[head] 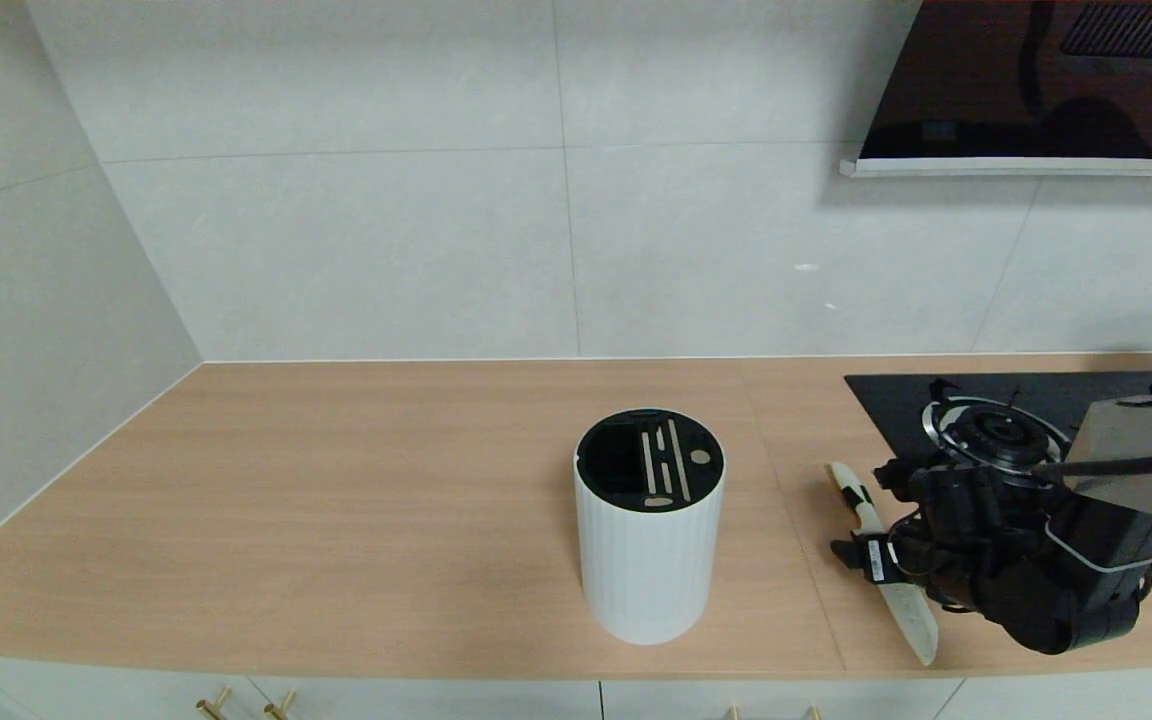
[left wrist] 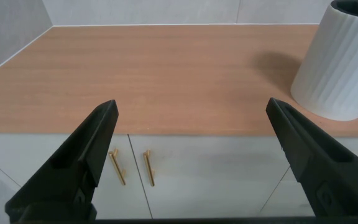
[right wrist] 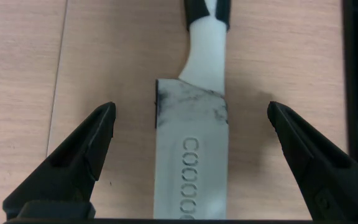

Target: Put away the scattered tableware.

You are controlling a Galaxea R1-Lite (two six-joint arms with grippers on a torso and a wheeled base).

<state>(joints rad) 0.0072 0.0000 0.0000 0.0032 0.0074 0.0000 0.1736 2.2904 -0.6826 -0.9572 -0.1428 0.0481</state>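
Right wrist view: right claw (right wrist: pixel 190 112) spread wide astride white knife (right wrist: pixel 191 155), smudged blade, stamped ovals. Head view adds: knife flat on wooden counter (head: pixel 386 500) lower right, ribbed white holder (head: pixel 648 560), black slotted top, centre. Left claw (left wrist: pixel 191 109) spread too.

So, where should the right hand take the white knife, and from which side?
Probably the blade's heel, from above at a slant, closing across its narrow width: the knife lies flat on the counter, so only its sides are free. The open right hand hangs over the blade's heel.
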